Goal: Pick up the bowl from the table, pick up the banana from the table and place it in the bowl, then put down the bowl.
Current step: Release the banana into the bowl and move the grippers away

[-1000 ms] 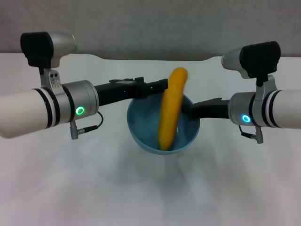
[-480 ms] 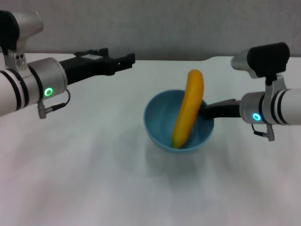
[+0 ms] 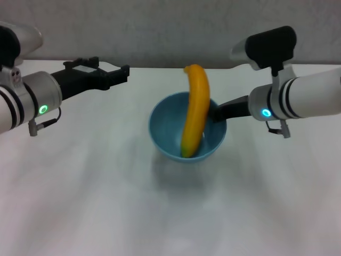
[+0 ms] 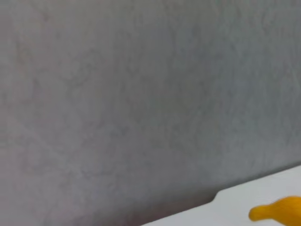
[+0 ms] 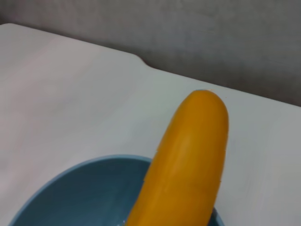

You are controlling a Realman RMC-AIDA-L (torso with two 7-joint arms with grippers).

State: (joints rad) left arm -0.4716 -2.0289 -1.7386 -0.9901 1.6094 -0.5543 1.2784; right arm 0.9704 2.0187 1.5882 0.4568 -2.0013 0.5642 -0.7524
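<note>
- Grey wall (image 3: 160, 32) running behind a plain white counter (image 3: 106, 202); a shallow notch showing in the counter's far edge.
- Light-blue bowl (image 3: 165, 133) sitting near the middle of the counter in the head view. Whether its base is resting on the surface or hanging just above it: cannot tell.
- Banana (image 3: 193, 114) standing steeply inside the bowl, lower end down in the bottom, upper end leaning on the far rim and sticking up well past it.
- Right gripper (image 3: 217, 112) reaching in from the right side, at the bowl's right rim; fingers appearing clamped on the rim, though the tips are partly hiding behind the bowl wall.
- Right wrist view looking over the bowl (image 5: 70, 193), with the banana (image 5: 188, 165) rising close in front.
- Left gripper (image 3: 123, 72) hanging over the far-left part of the counter, well apart from the bowl, holding nothing; fingers together or apart: cannot tell.
- Left wrist view taking in mostly wall, with the banana (image 4: 277, 214) tip in one corner.
</note>
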